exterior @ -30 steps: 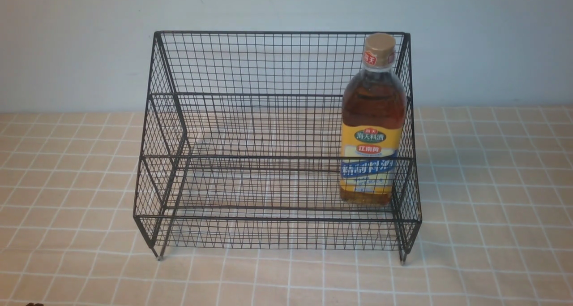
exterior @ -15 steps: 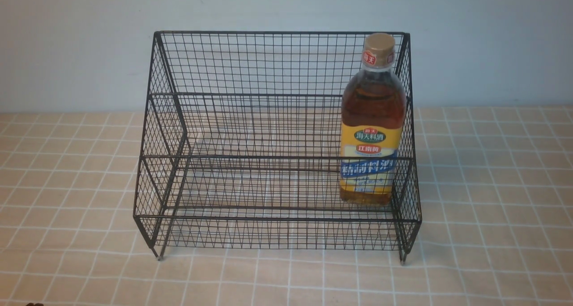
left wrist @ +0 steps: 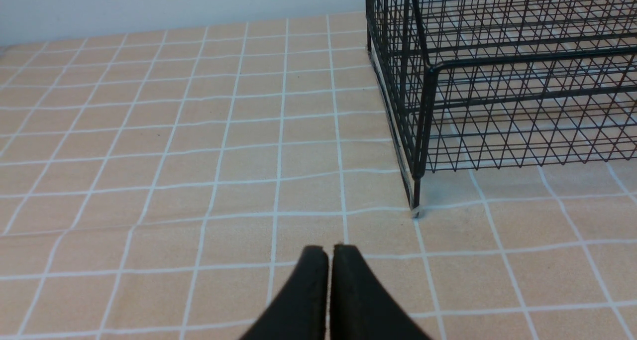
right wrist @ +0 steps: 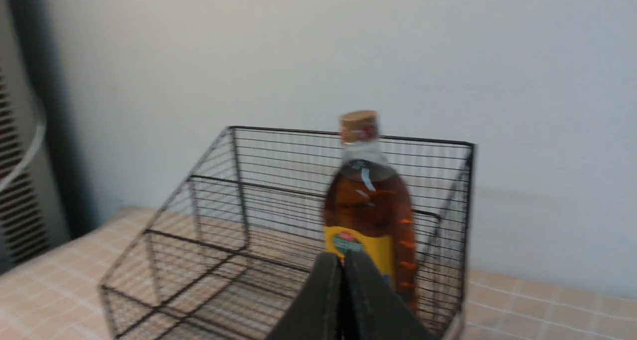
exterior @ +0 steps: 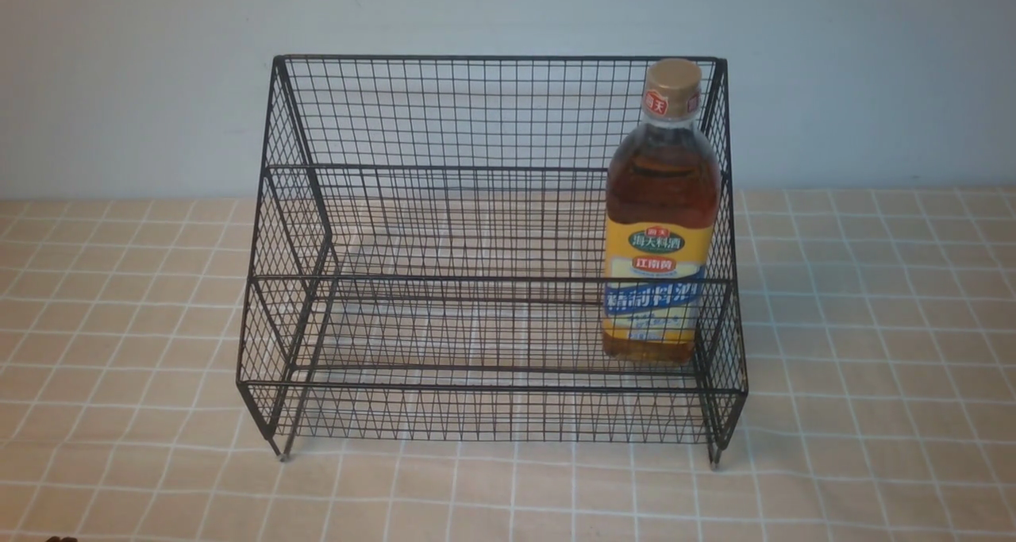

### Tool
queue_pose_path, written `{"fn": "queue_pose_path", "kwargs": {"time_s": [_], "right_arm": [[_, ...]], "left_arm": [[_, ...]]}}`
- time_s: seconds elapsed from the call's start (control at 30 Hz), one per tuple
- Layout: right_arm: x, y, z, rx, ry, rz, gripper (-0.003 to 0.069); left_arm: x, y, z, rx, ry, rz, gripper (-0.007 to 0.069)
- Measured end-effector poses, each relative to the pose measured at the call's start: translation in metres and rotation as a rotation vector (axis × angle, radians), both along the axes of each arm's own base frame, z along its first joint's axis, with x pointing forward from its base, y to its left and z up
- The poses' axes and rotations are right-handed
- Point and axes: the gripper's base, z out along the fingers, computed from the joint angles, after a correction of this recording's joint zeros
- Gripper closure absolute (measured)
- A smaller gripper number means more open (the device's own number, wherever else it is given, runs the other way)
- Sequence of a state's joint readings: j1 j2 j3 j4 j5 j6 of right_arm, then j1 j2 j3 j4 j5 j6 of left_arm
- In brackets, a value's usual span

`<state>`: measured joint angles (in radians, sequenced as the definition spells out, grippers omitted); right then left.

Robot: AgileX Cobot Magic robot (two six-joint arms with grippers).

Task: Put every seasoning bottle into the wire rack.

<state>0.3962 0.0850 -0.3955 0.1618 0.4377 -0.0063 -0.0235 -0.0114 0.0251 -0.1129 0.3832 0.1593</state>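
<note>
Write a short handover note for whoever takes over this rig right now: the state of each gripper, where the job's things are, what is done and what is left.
Left gripper: shut, empty, low over the checked tablecloth, short of the wire rack's front left leg.
Right gripper: shut, empty, apart from the rack and facing it.
Seasoning bottle: upright inside the rack at its right end, on the middle tier, cap on.
Done: the only bottle in view is already racked.
Left: no other bottle shows in these views; probably just confirm that and park the arms.
</note>
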Motion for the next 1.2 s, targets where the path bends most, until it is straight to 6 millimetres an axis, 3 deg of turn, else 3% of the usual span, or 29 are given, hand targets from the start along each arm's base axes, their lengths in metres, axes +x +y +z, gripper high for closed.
{"fn": "queue_pose_path", "kwargs": {"time_s": [0.23, 0.33, 1.2], "right_arm": [[0.019, -0.009, -0.101, -0.165, 0.171, -0.306, 0.0672], [0.022, -0.011, -0.127, -0.210, 0.244, -0.329, 0.0672], [0.023, -0.011, -0.127, -0.209, 0.226, -0.336, 0.0672]], "left_arm": [[0.000, 0.000, 0.000, 0.000, 0.000, 0.000, 0.0631], [0.000, 0.000, 0.000, 0.000, 0.000, 0.000, 0.0631], [0.000, 0.000, 0.000, 0.000, 0.000, 0.000, 0.0631]]}}
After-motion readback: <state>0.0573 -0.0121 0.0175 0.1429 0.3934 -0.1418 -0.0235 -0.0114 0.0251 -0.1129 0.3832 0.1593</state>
